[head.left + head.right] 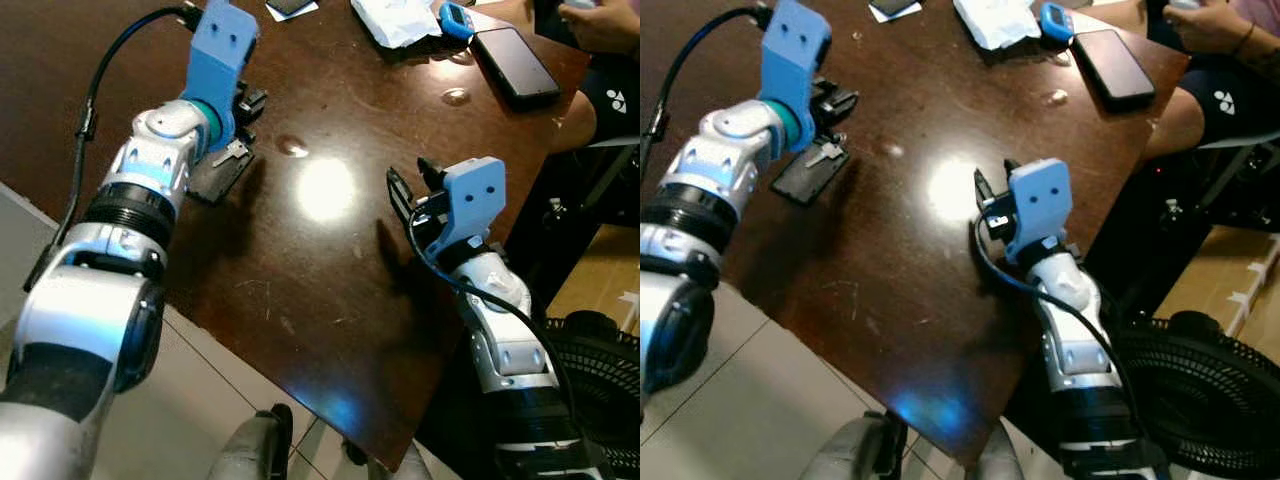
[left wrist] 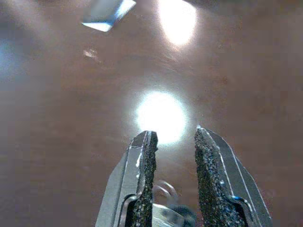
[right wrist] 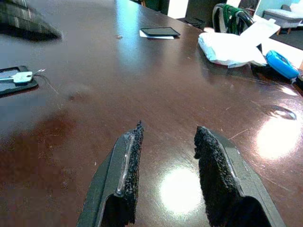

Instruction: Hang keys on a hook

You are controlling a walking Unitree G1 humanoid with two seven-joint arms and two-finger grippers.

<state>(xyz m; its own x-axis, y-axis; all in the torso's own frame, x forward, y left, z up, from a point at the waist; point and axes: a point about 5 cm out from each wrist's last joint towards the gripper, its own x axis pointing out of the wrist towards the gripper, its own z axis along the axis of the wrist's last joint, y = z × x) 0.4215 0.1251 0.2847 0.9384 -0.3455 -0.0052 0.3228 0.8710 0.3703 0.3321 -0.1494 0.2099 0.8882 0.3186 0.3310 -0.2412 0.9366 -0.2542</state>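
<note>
Hovering the left hand (image 1: 243, 108), fingers parted and holding nothing, just above the small silver key (image 1: 230, 153) lying on a flat black holder (image 1: 220, 176) upon the glossy dark wooden table (image 1: 330, 260). Keeping the right hand (image 1: 408, 192) open and empty, well apart from the key. Possibly risking a slip, the thin key lying flat. Not finding any hook; seeing the key ring only as a blur.

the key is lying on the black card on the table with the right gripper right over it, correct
Not quite: it is the left gripper that is over the key, as the left eye view shows. The key does lie on the black card on the table. The right gripper is apart from it, over bare tabletop.
</note>
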